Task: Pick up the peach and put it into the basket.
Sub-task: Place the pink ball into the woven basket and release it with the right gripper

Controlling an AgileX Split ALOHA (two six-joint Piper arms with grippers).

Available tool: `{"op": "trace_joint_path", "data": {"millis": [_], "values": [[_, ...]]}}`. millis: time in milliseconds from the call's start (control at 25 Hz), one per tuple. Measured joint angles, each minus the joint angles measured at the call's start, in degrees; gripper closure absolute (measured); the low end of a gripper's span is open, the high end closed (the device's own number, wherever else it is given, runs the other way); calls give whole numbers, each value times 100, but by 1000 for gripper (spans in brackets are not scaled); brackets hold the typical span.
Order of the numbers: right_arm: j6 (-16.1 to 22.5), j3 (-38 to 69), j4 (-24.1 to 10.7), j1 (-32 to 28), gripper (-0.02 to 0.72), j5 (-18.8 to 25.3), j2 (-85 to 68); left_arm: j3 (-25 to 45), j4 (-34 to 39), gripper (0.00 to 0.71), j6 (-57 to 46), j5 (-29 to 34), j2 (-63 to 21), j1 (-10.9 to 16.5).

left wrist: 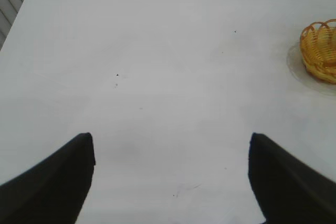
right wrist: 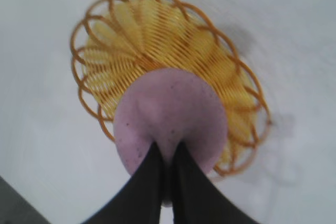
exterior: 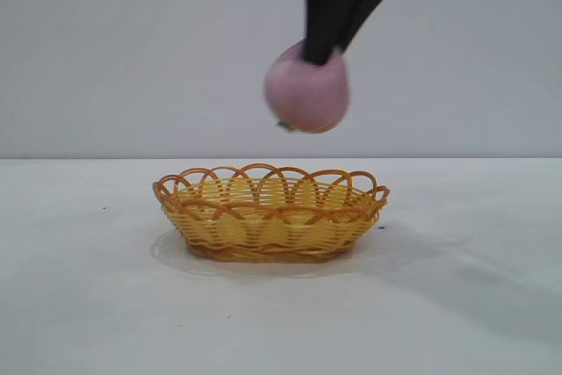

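Observation:
The peach, a pinkish-purple speckled lump, hangs in the air above the basket, pinched at its top by my right gripper. The yellow-orange wicker basket sits on the white table. In the right wrist view the peach hangs over the near part of the basket, with my right gripper shut on it. My left gripper is open and empty over bare table, far from the basket.
The white table spreads around the basket. A plain grey wall stands behind. A table edge shows in the corner of the left wrist view.

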Motion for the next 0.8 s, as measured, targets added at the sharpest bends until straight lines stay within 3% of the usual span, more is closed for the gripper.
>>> {"op": "trace_joint_path", "data": {"millis": [80,120,160,560,600,760,800], "values": [[0,0,-27,0,703,-28,142,0,0,177,0,0,0,0],[0,0,-44,0,650,-28,205,0,0,177,0,0,0,0],[0,0,-58,0,650,-28,244,0,0,177,0,0,0,0],[0,-8,-111,0,223,-61,252,0,0,177,0,0,0,0],[0,-8,-150,0,199,-61,205,0,0,177,0,0,0,0],[49,-8,-489,-58,213,-61,-106,0,0,177,0,0,0,0],[49,-8,-531,-150,172,-61,-180,0,0,177,0,0,0,0]]}}
